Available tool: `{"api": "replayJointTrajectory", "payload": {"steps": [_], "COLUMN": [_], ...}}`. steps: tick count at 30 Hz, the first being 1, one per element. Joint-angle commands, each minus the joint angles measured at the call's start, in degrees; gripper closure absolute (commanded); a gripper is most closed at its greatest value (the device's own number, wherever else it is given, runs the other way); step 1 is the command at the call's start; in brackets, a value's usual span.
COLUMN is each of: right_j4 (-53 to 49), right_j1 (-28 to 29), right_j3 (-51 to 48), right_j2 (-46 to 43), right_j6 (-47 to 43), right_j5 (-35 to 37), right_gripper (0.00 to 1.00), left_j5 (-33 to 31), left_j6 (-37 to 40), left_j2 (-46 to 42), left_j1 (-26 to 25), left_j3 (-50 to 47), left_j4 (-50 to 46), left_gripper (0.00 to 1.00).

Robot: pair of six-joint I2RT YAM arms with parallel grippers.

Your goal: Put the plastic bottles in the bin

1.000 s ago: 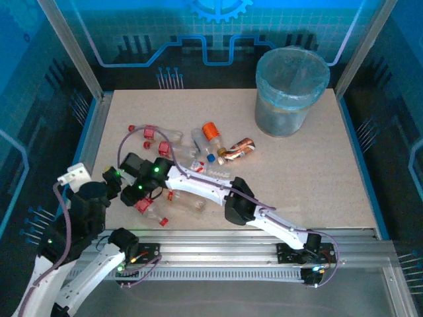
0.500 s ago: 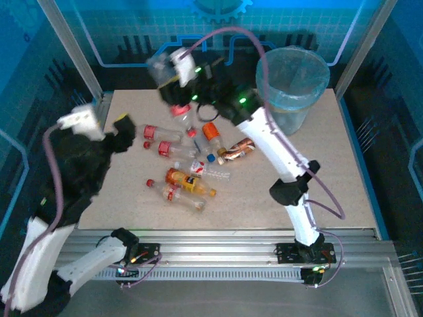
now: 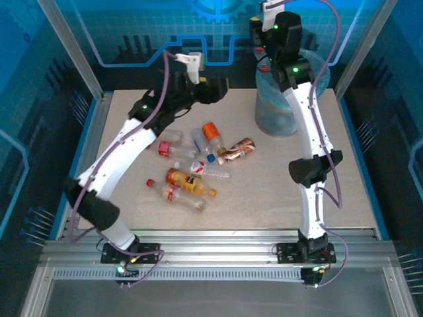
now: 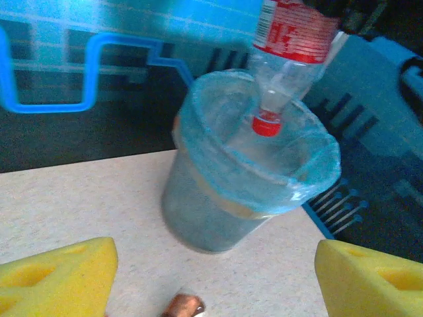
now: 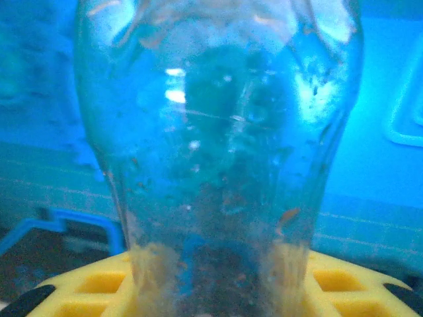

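Note:
My right gripper [image 3: 266,41] is raised above the bin [image 3: 281,119], shut on a clear plastic bottle [image 4: 291,39] with a red label. The bottle hangs neck down, its red cap [image 4: 268,123] just over the bin's bag-lined mouth. In the right wrist view the bottle [image 5: 218,165] stands between the yellow pads [image 5: 344,284] of the right gripper [image 5: 221,284]. My left gripper [image 3: 215,90] is open and holds nothing, above the back of the table left of the bin [image 4: 205,211]; its pads [image 4: 59,277] are far apart. Several bottles [image 3: 188,181] lie in a loose pile mid-table.
The pile includes an orange-capped bottle [image 3: 211,132], a copper-coloured one [image 3: 238,150] and red-capped ones [image 3: 165,146]. The copper bottle's end [image 4: 184,307] lies just below my left gripper. Blue enclosure walls and metal posts [image 3: 73,53] surround the table.
My right arm lifted a bottle from the pile and swung it up over the bin. My left arm came from the near left and stretched toward the back centre.

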Motion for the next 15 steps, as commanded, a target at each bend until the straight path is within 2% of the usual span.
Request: {"api": "replayJointTrajectory", "payload": {"steps": [1,6,10,15], "right_j4": [4.1,4.0,2.1,0.4], "right_j1": [-1.6,-3.2,-3.9,-4.1], "right_j3": [1.3,1.3,1.0,-2.3], "right_j2": [3.8,7.2,10.2,9.5], "right_j6": [-2.5,-3.1,-2.1,-0.5], "right_j5": [5.2,6.7,6.6,5.5], "right_gripper": [0.55,0.54,0.52,0.40], "left_j5": [7.5,11.2,11.9,11.7], "left_j6": [-1.9,-2.3,-2.4,-2.2], "left_j2": [5.7,14.8,17.9,18.5], "left_j1": [-1.2,-1.6,-1.9,-2.2], "left_j3": [7.4,16.1,18.7,17.7], "left_j4": [1.7,-0.6,-1.9,-2.3], "left_gripper": [0.21,0.20,0.20,0.20]}}
